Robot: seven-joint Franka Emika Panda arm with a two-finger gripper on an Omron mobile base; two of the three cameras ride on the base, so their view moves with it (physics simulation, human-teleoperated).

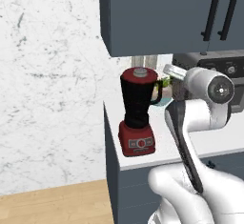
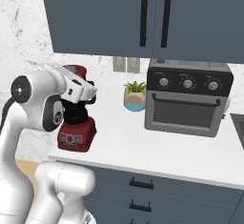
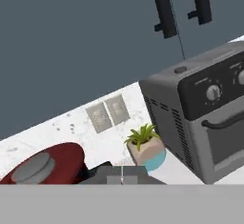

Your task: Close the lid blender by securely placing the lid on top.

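Jaws' spread hidden, cannot tell; gripper (image 2: pixel 89 90) just beside blender (image 1: pixel 137 113) rim. Lid (image 1: pixel 139 73) seated flat atop jar, blender upright near counter (image 2: pixel 157 151) corner, well apart from toaster oven (image 2: pixel 187 97).

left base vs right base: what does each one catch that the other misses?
Left base: wood floor beside the cabinet, and the blender whole, lid seated on the jar. Right base: the toaster oven in full with three knobs, lower drawer pulls, and the arm covering most of the jar. Both: blender, potted plant, counter, upper cabinets.
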